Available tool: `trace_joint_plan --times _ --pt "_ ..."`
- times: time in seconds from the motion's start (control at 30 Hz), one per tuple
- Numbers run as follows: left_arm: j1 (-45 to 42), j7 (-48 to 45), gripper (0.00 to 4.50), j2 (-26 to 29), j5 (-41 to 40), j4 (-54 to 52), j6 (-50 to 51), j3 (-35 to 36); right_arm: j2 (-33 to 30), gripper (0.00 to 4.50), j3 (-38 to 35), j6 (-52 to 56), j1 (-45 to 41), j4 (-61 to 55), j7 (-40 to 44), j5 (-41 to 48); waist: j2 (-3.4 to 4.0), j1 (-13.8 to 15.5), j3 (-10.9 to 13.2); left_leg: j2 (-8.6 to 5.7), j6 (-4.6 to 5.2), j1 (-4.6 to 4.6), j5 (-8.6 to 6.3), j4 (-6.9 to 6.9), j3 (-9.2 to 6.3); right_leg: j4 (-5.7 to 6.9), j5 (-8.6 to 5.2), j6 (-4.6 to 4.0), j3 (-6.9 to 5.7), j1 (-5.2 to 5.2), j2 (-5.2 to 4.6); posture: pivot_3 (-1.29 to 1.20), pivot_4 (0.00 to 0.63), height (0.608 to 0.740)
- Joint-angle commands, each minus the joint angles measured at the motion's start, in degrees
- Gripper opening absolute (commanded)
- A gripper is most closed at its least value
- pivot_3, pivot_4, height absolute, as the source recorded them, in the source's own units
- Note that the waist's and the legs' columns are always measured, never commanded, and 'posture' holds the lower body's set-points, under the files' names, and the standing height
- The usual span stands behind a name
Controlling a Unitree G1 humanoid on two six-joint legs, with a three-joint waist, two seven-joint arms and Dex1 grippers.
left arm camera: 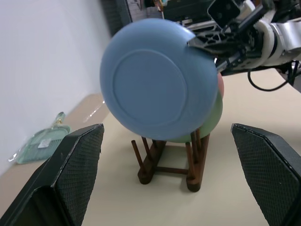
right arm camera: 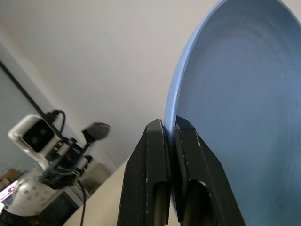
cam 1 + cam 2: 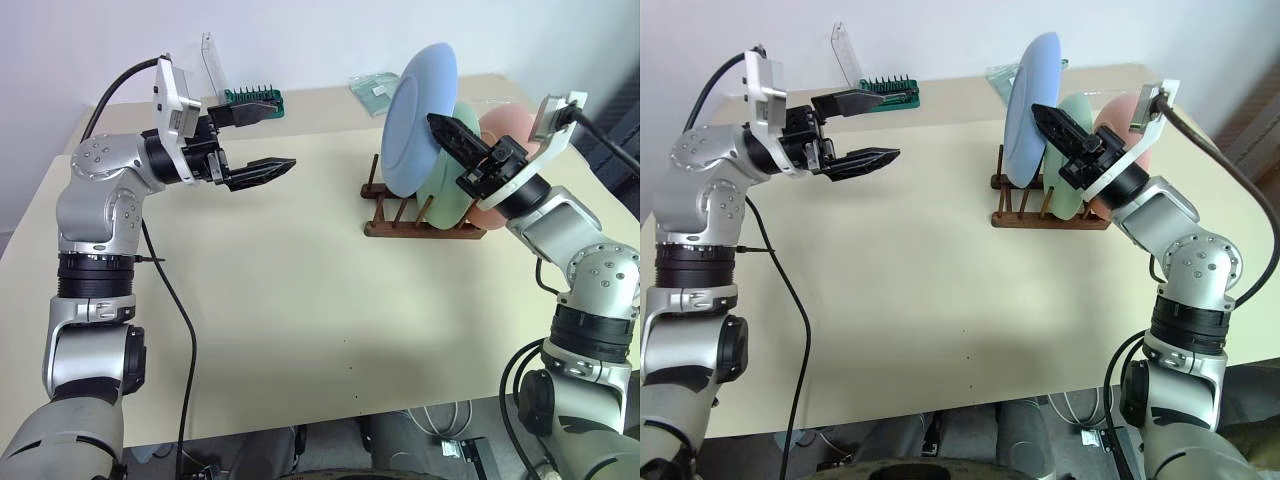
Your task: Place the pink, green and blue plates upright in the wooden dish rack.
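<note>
Right gripper (image 2: 170, 136) pinched blue plate (image 3: 420, 120) rim (above wooden dish rack (image 3: 420, 222)), left gripper (image 3: 262, 140) spread wide, empty.

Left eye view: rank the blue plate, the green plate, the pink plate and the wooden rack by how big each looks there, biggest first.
1. Blue plate, nearly whole, clearly the largest.
2. Wooden rack.
3 and 4. Green plate and pink plate: unsure, both are partly covered by the blue plate and the right pincer.

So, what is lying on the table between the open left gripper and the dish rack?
Nothing: in the left eye view only bare table separates the left gripper from the wooden dish rack.
</note>
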Motion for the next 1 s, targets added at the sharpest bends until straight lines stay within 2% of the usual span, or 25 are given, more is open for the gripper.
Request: trace_joint_plan --times 0.03,0.43,0.47,0.53,0.63,0.77,1.0 --pt "-0.7 0.4 4.45 0.7 -0.8 -1.7 -0.2 0.8 0.2 0.0 -0.7 -1.1 -0.1 -0.9 1.1 -0.5 0.0 0.0 0.0 0.0 0.0 0.0 0.0 0.0 0.0 0.0 0.0 0.0 0.0 0.0 0.0 0.0 0.15 0.74" --pt "-1.1 0.7 4.45 0.8 -0.6 -1.9 -0.1 0.8 1.0 0.0 -0.3 -0.6 2.5 -1.7 3.2 -1.5 0.0 0.0 0.0 0.0 0.0 0.0 0.0 0.0 0.0 -0.01 0.0 0.0 0.0 0.0 0.0 0.0 0.15 0.74" --pt "-1.1 0.7 4.5 0.9 -0.7 -1.9 0.0 0.8 0.9 0.5 -0.4 -0.6 2.4 -1.6 3.4 -1.6 0.0 0.0 0.0 0.0 0.0 0.0 0.0 0.0 0.0 -0.01 0.0 0.0 0.0 0.0 0.0 0.0 0.15 0.74" --pt "-1.1 0.8 4.5 0.9 -0.7 -1.9 0.1 0.9 0.7 0.91 -0.3 -0.7 2.1 -1.5 3.6 -2.0 0.0 0.0 0.0 0.0 0.0 0.0 0.0 0.0 0.0 -0.02 0.0 0.0 0.0 0.0 0.0 0.0 0.15 0.74" --pt "-1.1 0.8 4.5 0.8 -0.8 -1.8 0.1 0.9 0.3 2.27 -0.1 -0.7 1.8 -1.8 4.1 -2.4 0.0 0.0 0.0 0.0 0.0 0.0 0.0 0.0 0.0 -0.02 0.0 0.0 0.0 0.0 0.0 0.0 0.15 0.74" --pt "-1.1 1.0 4.5 0.5 -0.8 -1.6 -0.1 0.8 -0.7 4.34 0.5 -1.2 1.4 -2.8 4.9 -4.3 0.0 0.0 0.0 0.0 0.0 0.0 0.0 0.0 0.0 -0.02 0.0 0.0 0.0 0.0 0.0 0.0 0.15 0.74" --pt "-0.8 1.3 4.5 0.5 -1.1 -1.9 0.3 0.8 -1.2 4.43 0.8 -3.3 0.2 -4.5 6.8 -7.5 0.0 0.0 0.0 0.0 0.0 0.01 0.0 0.0 0.0 -0.03 0.0 0.0 -0.01 0.0 0.0 0.0 0.15 0.74"
